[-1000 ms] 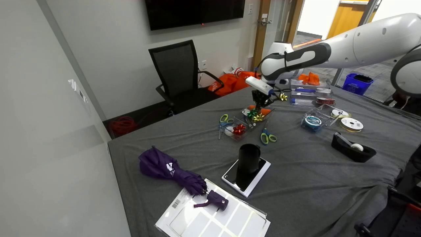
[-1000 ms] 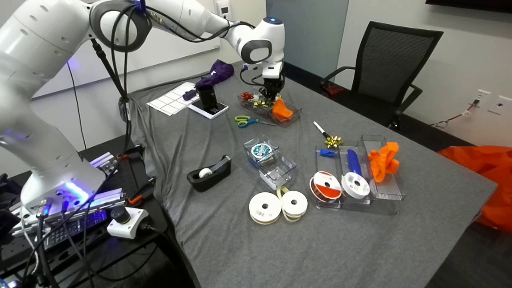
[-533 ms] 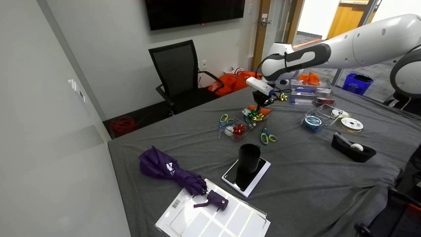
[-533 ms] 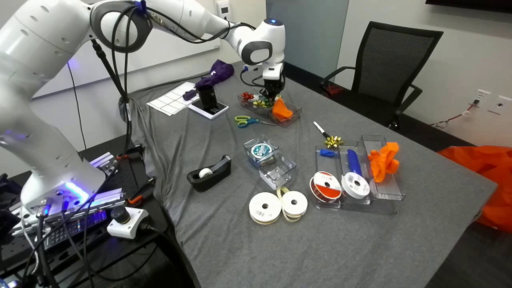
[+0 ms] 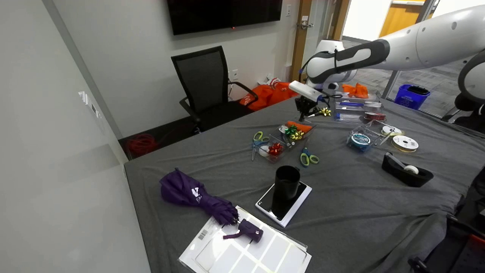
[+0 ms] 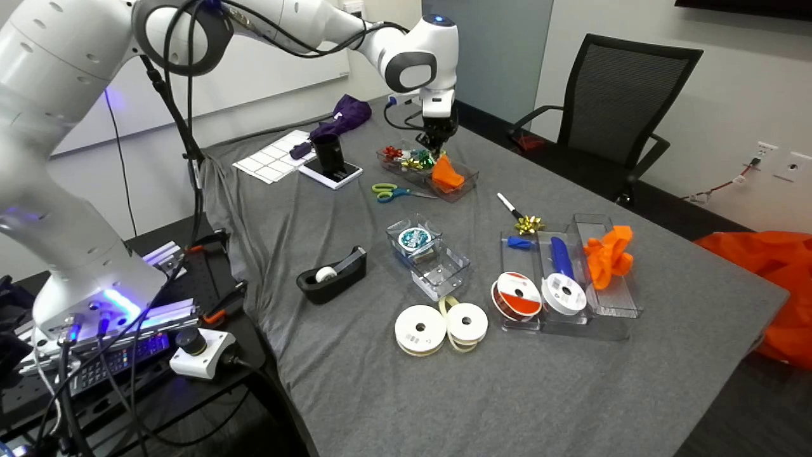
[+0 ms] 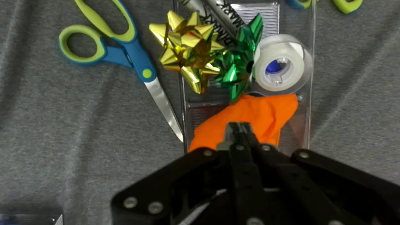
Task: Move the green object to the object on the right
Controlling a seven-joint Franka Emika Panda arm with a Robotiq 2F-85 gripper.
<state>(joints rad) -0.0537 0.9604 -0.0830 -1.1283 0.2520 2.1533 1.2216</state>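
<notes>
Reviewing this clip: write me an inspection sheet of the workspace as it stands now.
Surface: wrinkled dark grey fabric tablecloth.
Job's things: shiny green foil bow in a row of clear plastic trays, beside a shiny gold foil bow; which "object on the right" is meant, I cannot tell.
Clutter: crumpled orange cloth in the trays; blue-and-lime scissors beside them; black plastic tape dispenser; flat white ribbon spools; black cylindrical mug on a white-edged tablet; folded purple umbrella.
Gripper: black two-fingered gripper, shut, nothing seen in its grasp; it overlaps the orange cloth in the wrist view.
Cables: black cables strung along the white robot arm.
Surroundings: black mesh office chair, black wall screen, blue plastic bin.
</notes>
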